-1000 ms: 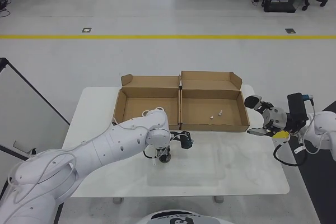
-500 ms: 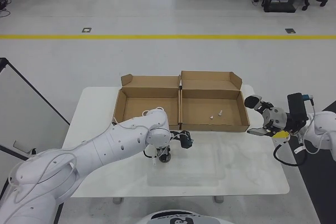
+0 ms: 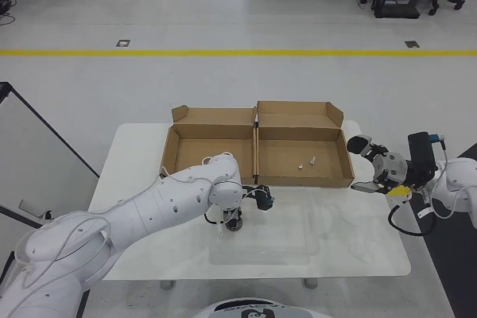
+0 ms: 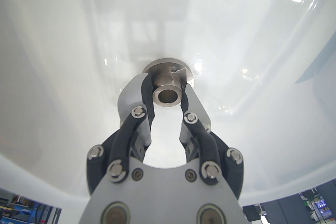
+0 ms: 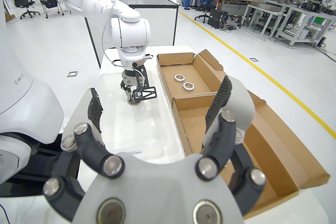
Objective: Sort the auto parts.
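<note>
A metal flanged bushing (image 4: 168,95) stands upright on its flange in the clear plastic tray (image 3: 286,238). My left gripper (image 4: 166,88) points down over it and is shut on its neck; the top view places this gripper (image 3: 232,223) at the tray's left part. From the right wrist view the left gripper (image 5: 132,99) reaches down to the tray floor. My right gripper (image 3: 361,167) is held open past the right box's right wall, and nothing sits between its fingers (image 5: 225,93).
Two open cardboard boxes stand side by side behind the tray. The left box (image 3: 168,151) holds two metal rings (image 5: 183,82). The right box (image 3: 346,155) holds small white parts (image 3: 306,163). The table's right edge (image 3: 397,238) lies near the right arm.
</note>
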